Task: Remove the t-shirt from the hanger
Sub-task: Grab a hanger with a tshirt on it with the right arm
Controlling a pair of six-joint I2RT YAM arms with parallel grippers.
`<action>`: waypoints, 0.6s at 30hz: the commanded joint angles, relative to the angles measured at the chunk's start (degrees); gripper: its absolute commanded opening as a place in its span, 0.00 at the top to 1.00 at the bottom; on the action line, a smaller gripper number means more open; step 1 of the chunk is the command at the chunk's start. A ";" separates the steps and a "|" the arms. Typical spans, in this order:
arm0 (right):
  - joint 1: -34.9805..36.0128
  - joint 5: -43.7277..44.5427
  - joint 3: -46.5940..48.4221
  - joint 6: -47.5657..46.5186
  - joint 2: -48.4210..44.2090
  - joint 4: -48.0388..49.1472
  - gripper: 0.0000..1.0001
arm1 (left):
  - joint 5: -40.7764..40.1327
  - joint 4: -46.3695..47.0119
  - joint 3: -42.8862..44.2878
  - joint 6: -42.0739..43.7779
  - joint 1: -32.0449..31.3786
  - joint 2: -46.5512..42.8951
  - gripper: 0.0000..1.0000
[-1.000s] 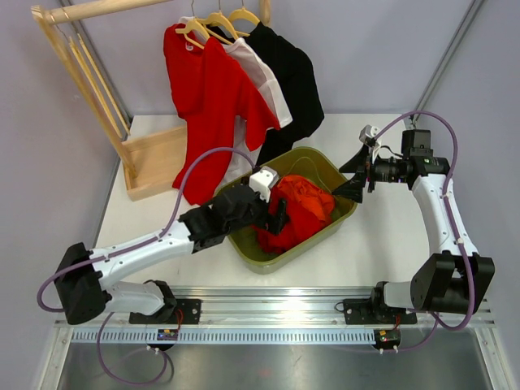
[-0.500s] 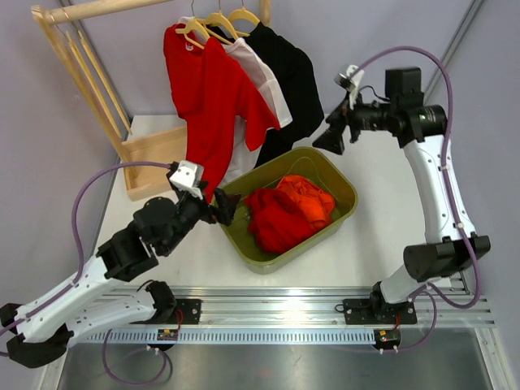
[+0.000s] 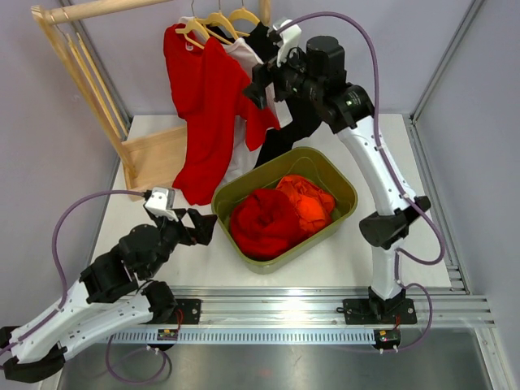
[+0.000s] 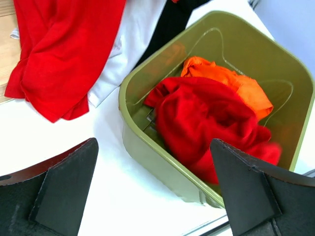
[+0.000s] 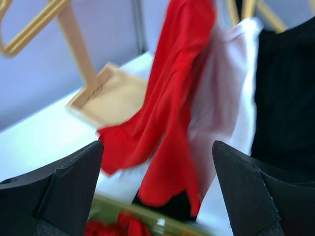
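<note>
Three t-shirts hang on pale hangers (image 3: 218, 22) from a wooden rack: a red one (image 3: 207, 106) in front, then a white one (image 3: 268, 81) and a black one (image 3: 296, 81). My right gripper (image 3: 255, 86) is raised next to them, open and empty. In its wrist view the open right gripper (image 5: 157, 143) frames the red t-shirt (image 5: 172, 113), with the white t-shirt (image 5: 226, 108) beside it. My left gripper (image 3: 201, 227) hangs open and empty over the table, left of the bin. The left gripper (image 4: 153, 142) faces the bin's near wall.
An olive-green bin (image 3: 345, 183) at the table's middle holds a crumpled red garment (image 3: 264, 221) and an orange one (image 3: 309, 199). The wooden rack's base (image 3: 154, 158) stands at the back left. The hanging red hem reaches down to the bin's back-left rim (image 4: 129, 83).
The right arm swung up and left from beside the bin to the hanging shirts. The left arm pulled back out of the bin to the table on its left.
</note>
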 commanded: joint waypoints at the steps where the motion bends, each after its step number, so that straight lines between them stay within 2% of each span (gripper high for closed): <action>1: -0.41 9.31 7.55 5.75 4.76 12.40 0.01 | -3.68 -1.45 0.32 -3.02 0.09 -1.35 0.01; 6: -0.06 8.27 12.85 9.44 10.31 15.83 0.07 | -4.57 -2.42 0.15 -3.46 0.09 -1.53 0.01; 18: 1.96 6.76 15.49 9.36 17.34 20.05 0.34 | -4.48 -1.81 -0.90 -3.19 0.09 -0.56 0.01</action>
